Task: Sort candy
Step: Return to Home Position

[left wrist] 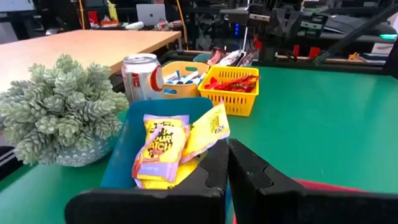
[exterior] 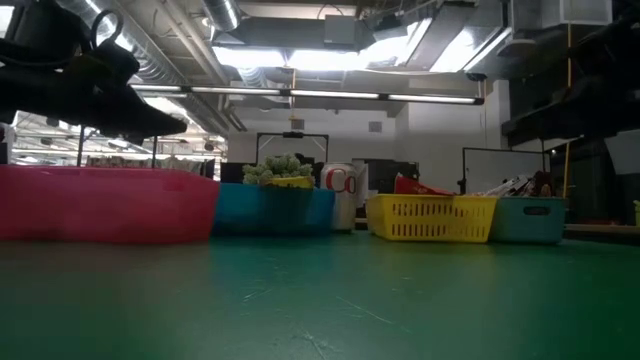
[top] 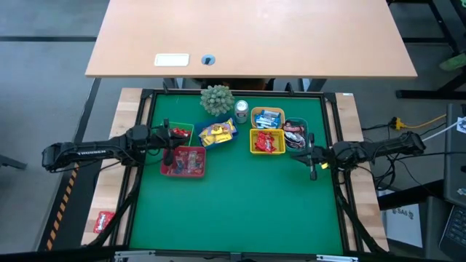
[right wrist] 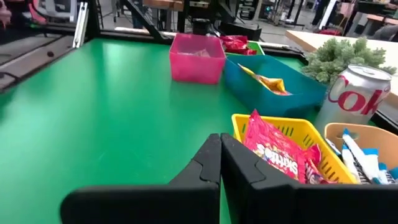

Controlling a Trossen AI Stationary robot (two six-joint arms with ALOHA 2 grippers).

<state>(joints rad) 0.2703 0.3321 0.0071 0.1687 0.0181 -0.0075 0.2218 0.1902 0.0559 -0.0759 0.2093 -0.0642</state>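
My left claw [left wrist: 227, 155] and right claw [right wrist: 221, 149] sit pressed together, empty; I reckon the candy [left wrist: 165, 146] light, slippery, best pinched mid-wrapper.

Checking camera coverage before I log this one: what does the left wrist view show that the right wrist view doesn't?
Only the left wrist view: the pot under the plant, and the shut left gripper. Only the right wrist view: the green bin holding red wrappers, and the shut right gripper. Both: the blue bin with yellow candy, the yellow bin with red candy, the can, the plant.
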